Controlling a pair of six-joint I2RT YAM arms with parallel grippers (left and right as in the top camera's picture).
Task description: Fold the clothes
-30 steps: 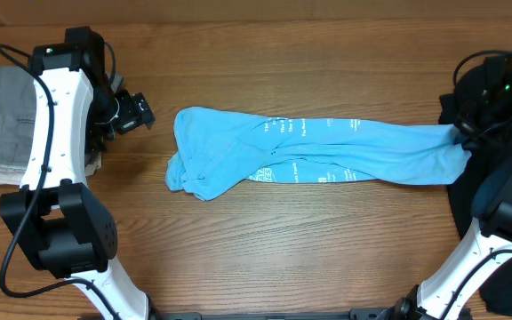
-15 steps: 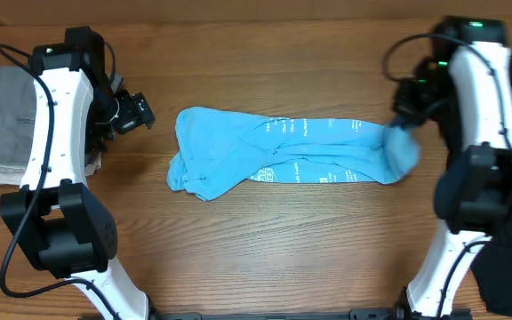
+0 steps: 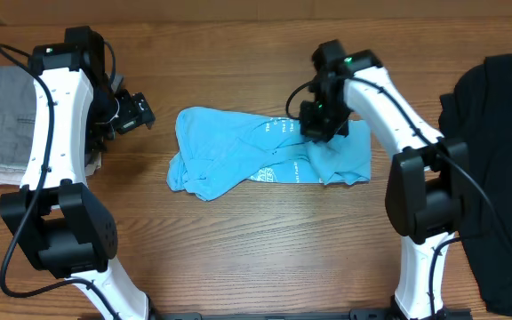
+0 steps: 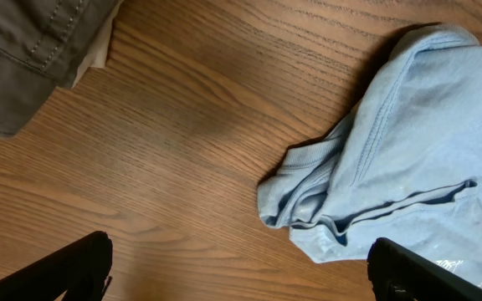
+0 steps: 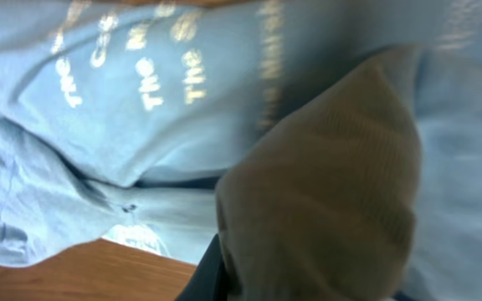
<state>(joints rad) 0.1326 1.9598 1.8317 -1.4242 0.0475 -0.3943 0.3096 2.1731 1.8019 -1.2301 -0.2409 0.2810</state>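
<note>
The light blue T-shirt (image 3: 229, 151) lies bunched across the middle of the wooden table, its white lettering showing. My right gripper (image 3: 316, 129) is shut on the shirt's right end and holds it folded back over the shirt's middle. In the right wrist view the shirt (image 5: 141, 125) fills the frame and a shaded fold of cloth covers the jaws. My left gripper (image 3: 136, 111) hovers open and empty to the left of the shirt. In the left wrist view the left gripper's (image 4: 241, 276) fingers are wide apart above bare wood, and the shirt's (image 4: 408, 150) left end lies ahead to the right.
A folded grey garment (image 3: 3, 116) lies at the table's left edge, beside the left arm; it also shows in the left wrist view (image 4: 23, 50). A black garment (image 3: 496, 160) is spread over the right edge.
My right gripper has carried the shirt's right end from the far right of the table leftward over the shirt's middle, shortening it. The left arm has not moved.
</note>
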